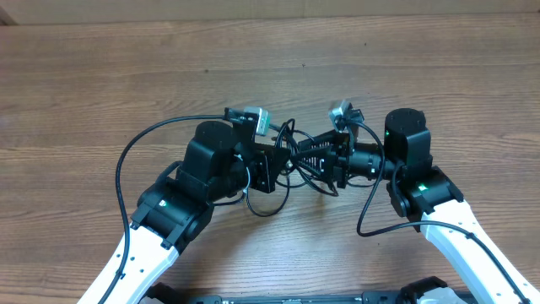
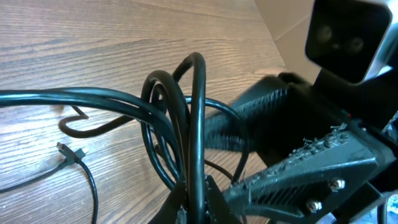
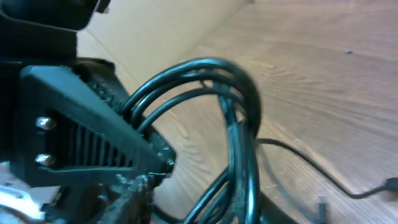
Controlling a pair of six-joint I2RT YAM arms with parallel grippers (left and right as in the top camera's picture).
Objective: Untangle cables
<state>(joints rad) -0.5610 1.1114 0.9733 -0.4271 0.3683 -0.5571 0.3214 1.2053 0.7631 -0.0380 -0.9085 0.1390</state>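
Observation:
The cables [image 1: 299,160] are a bunch of thin black cords looped between my two grippers at mid-table. My left gripper [image 1: 274,166] is shut on one upright strand [image 2: 198,124], with more loops [image 2: 163,112] draped around it. One loose cord end with a small plug [image 2: 68,151] lies on the wood. My right gripper [image 1: 327,160] faces the left one from the right. In the right wrist view the looped cables [image 3: 239,118] run down between my right gripper's [image 3: 205,208] jaws. The jaws stand apart, with wood showing beside the strands. A plug end [image 3: 390,183] lies at the right edge.
A wooden table [image 1: 126,76] stretches around both arms. Thicker black arm wires arc out at the left [image 1: 122,169] and right [image 1: 369,211]. The two grippers stand very close, with the right one's ribbed finger [image 2: 298,168] at the right of the left wrist view.

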